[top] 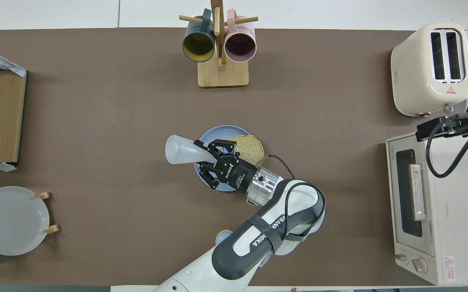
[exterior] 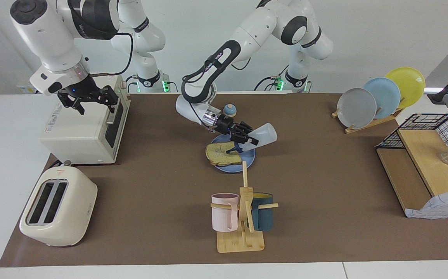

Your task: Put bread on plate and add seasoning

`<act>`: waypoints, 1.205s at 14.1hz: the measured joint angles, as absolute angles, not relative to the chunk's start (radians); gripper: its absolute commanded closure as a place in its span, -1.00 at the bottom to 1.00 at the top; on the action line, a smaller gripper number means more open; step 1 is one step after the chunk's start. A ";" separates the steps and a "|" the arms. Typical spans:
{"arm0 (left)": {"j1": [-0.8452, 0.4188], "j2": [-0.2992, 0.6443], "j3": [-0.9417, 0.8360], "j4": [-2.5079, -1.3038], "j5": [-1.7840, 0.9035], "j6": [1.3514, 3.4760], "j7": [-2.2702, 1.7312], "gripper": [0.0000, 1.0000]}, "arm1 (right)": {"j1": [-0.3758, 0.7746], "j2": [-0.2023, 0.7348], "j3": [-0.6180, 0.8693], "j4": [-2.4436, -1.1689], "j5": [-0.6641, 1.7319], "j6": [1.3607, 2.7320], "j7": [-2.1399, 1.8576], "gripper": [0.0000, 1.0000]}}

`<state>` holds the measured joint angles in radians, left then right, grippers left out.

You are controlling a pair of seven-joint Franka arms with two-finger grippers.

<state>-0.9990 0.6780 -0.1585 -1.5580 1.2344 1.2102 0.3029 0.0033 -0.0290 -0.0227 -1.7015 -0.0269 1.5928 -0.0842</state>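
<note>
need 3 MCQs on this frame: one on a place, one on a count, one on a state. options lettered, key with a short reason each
1. Where is the bread?
A. in the toaster
B. on the blue plate
C. on the mug rack

2. How many plates stand in the plate rack?
A. three
B. one
C. five

3. How is the seasoning bottle held?
A. upright on the table
B. lying flat on the toaster oven
C. tilted cap-down in the left gripper over the plate

Key:
1 B, the slice lies on the plate's side toward the right arm's end.
2 A, grey, light blue and yellow plates lean in the rack.
3 C, the left gripper is shut on the bottle, dark cap toward the bread; the right gripper waits open over the toaster oven.
</note>
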 measured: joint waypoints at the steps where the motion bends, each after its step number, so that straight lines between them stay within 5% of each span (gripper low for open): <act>1: -0.993 0.678 -0.154 -1.558 1.234 1.211 0.303 1.00 | 0.003 -0.029 -0.023 -1.702 -0.027 1.593 -0.084 -1.00; 7: -0.867 0.692 -0.148 -1.558 1.234 1.279 0.333 1.00 | 0.003 -0.029 -0.023 -1.702 -0.027 1.593 -0.084 -1.00; 17: -0.873 0.658 -0.154 -1.463 1.143 1.268 0.261 1.00 | 0.003 -0.029 -0.023 -1.702 -0.027 1.593 -0.084 -1.00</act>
